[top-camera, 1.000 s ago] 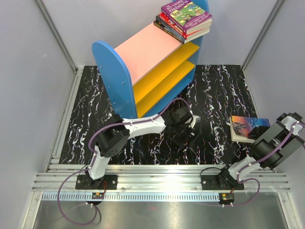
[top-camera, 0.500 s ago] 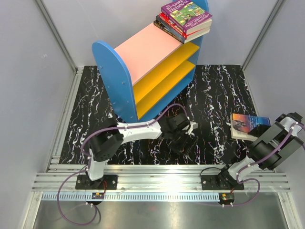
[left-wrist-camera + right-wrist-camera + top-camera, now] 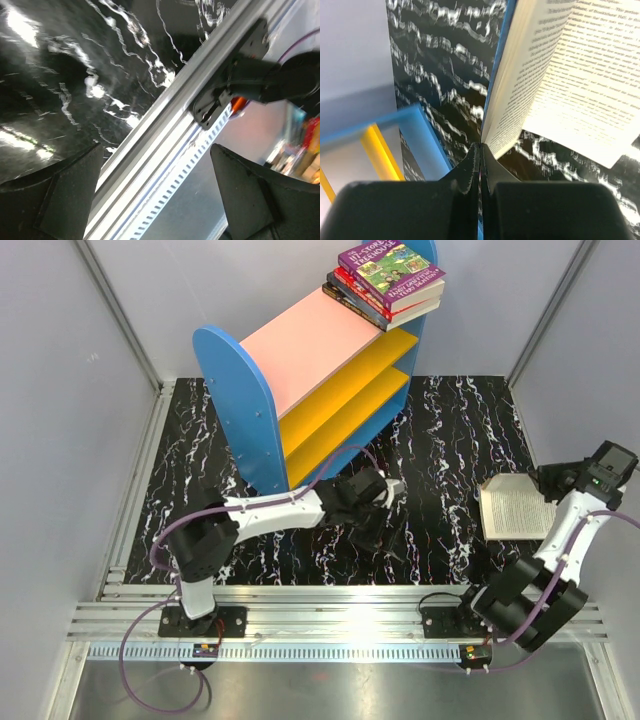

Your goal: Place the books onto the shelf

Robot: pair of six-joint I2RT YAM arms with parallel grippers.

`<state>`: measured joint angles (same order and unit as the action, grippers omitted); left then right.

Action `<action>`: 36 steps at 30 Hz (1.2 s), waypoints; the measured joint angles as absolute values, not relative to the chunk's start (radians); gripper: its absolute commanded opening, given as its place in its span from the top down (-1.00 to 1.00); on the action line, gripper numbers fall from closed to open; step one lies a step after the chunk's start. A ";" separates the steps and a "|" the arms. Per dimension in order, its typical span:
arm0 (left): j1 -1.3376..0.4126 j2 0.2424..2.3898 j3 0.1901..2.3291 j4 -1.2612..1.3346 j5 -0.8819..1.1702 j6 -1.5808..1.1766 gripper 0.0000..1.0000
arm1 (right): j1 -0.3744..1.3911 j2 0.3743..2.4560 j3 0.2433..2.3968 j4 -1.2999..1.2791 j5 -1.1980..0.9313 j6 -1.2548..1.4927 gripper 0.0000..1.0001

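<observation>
right claw [image 3: 480,152] pinched shut on only the cover and some pages of the book [image 3: 580,75] — pages hang open at the right of the table [image 3: 450,420], well apart from the shelf [image 3: 300,345]. best lower it and regrip the whole block — cover and pages could tear.

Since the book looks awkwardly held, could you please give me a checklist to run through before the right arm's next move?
1. Right claw shut on the book: ok, but on its blue cover and some pages alone.
2. Book closed for carrying: not ok, pages hang open.
3. Left claw open and empty: ok.
4. Room on the shelf beside the stacked books: ok.
5. Way to the shelf past the left arm: cannot tell.
</observation>
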<state>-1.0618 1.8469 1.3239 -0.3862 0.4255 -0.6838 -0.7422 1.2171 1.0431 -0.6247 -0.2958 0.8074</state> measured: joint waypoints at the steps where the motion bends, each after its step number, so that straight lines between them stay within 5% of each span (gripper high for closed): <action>1: -1.043 1.832 1.304 -0.369 0.427 -0.698 -0.83 | -0.724 1.201 1.044 -0.634 -0.295 0.805 1.00; 19: -0.818 1.777 1.156 -0.073 0.486 -0.871 -0.89 | -0.598 1.006 1.043 -0.876 -0.360 0.854 1.00; 36: -0.896 2.034 1.217 0.365 0.559 -1.145 -0.88 | -0.583 0.855 1.196 -1.167 -0.601 0.860 1.00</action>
